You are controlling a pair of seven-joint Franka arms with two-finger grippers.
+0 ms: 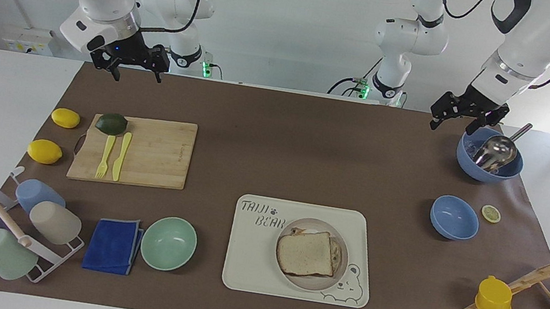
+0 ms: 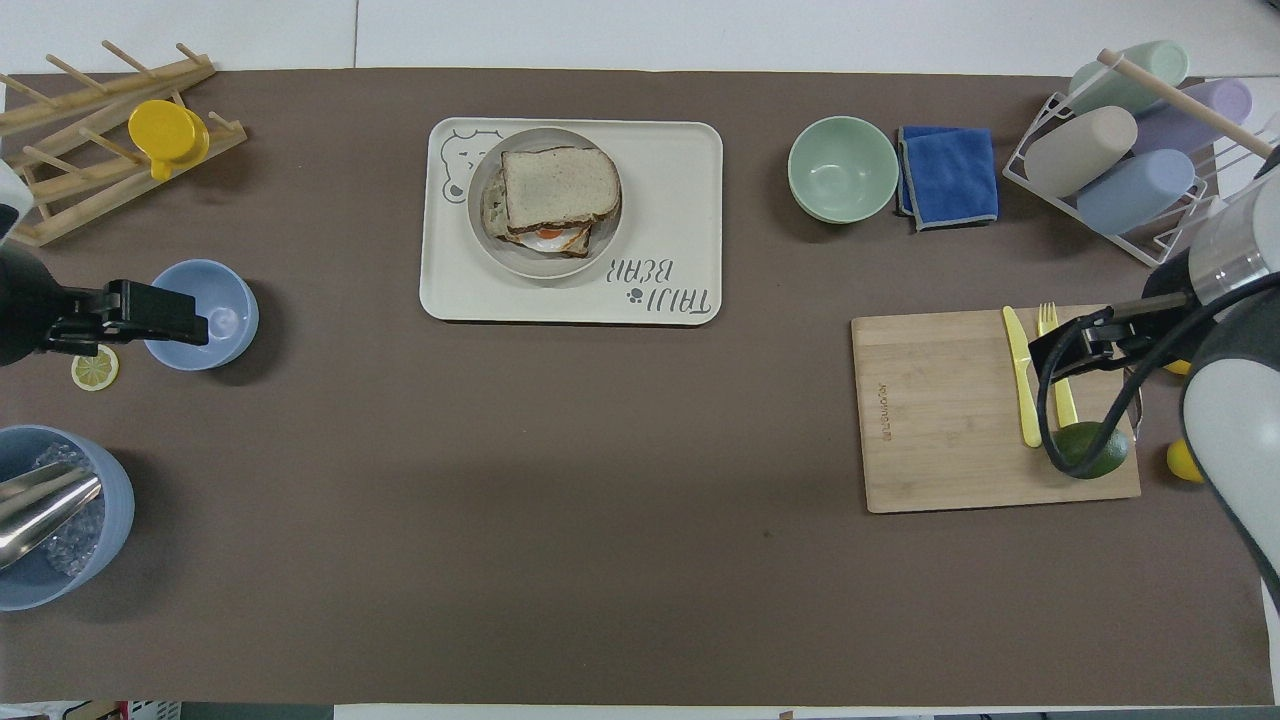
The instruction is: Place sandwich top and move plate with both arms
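The sandwich top (image 1: 307,252), a pale speckled bread slice with a brown crust, lies on a slice with a fried egg on the plate (image 1: 313,284). It also shows in the overhead view (image 2: 558,183), on the same plate (image 2: 540,268). The plate stands on the bear tray (image 1: 253,260). My left gripper (image 1: 451,124) is open, empty and raised at the left arm's end, by the blue bowls; it shows in the overhead view (image 2: 190,322). My right gripper (image 1: 138,77) is open and empty, raised above the cutting board's end; it shows in the overhead view (image 2: 1045,350).
A cutting board (image 1: 155,153) holds an avocado, a yellow fork and a knife, with two lemons beside it. A mint bowl (image 1: 168,243), blue cloth (image 1: 112,245) and cup rack (image 1: 19,225) lie nearby. Two blue bowls (image 1: 454,218), one holding a metal scoop (image 1: 493,152), a lemon slice and a wooden rack with a yellow cup (image 1: 493,298) stand at the left arm's end.
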